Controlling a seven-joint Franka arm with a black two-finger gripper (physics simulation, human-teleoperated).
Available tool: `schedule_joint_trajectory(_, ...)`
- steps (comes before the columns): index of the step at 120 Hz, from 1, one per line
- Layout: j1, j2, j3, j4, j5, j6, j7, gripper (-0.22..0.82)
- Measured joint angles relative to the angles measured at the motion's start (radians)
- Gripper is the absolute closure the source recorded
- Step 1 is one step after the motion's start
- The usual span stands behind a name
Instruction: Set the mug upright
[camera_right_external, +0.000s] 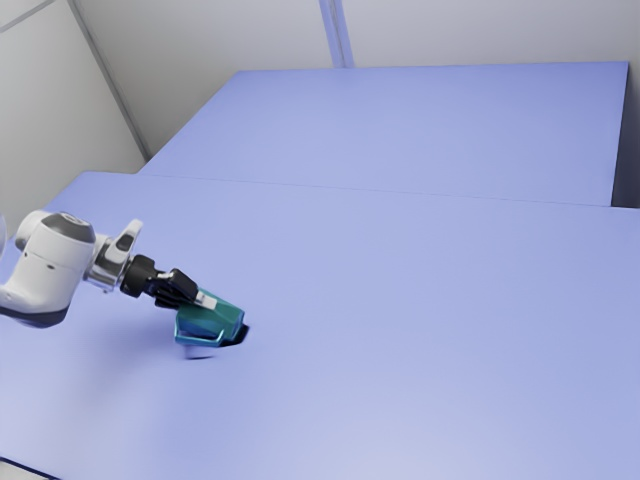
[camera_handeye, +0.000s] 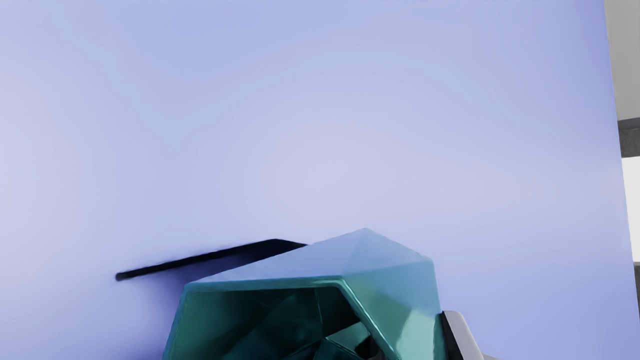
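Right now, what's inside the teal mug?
Inside the teal mug, I see shadowed, faceted walls and a small black shape I can't identify. The rest of the inside is hidden, so I can't say more.

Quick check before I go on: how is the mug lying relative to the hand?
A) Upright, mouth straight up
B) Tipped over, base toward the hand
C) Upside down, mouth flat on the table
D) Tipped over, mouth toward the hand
D: the exterior view shows the mug tipped over, and the wrist view looks past its rim into the dark teal inside.
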Motion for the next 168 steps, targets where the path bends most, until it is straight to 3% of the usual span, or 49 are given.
schedule_joint_trajectory(51, -0.065, -0.102, 0.002, 0.006, 0.026, 0.018, -0.025, 0.77)
schedule_joint_trajectory(80, -0.129, -0.138, 0.001, 0.087, 0.257, 0.032, -0.101, 0.77)
schedule_joint_trajectory(122, -0.207, -0.18, -0.011, 0.117, 0.6, 0.037, -0.321, 0.77)
schedule_joint_trajectory(168, -0.274, -0.197, -0.065, 0.104, 0.766, 0.095, -0.604, 0.77)
